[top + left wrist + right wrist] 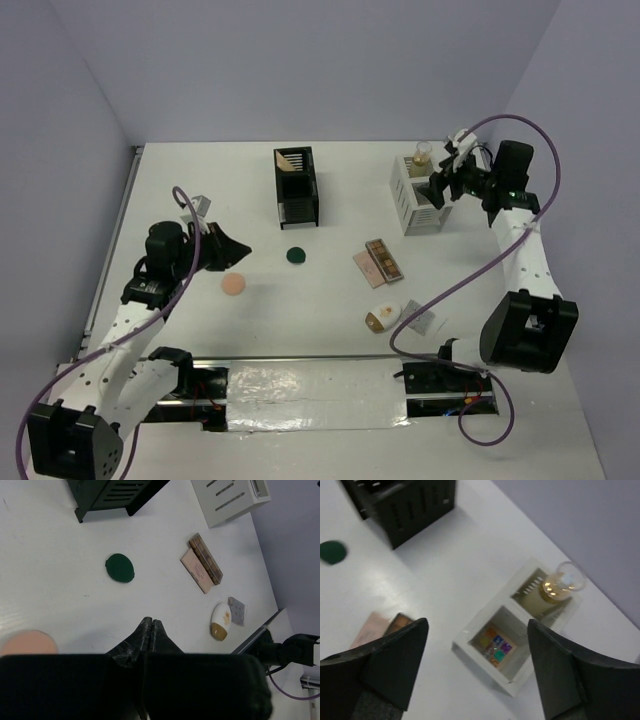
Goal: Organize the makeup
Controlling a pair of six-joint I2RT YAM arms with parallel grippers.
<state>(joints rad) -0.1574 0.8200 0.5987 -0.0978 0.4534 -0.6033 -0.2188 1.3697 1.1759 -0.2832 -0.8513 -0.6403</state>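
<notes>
My left gripper is shut with nothing between its fingers. It hovers well above the table, right beside the peach round puff. A dark green round compact lies ahead of it. Two flat palettes and a white-gold oval compact lie at centre right. My right gripper is open above the white organizer box. That box holds a clear-topped beige bottle and a colourful palette.
The black slotted organizer box stands at the back centre with a tan item in its rear slot. A small grey square lies near the oval compact.
</notes>
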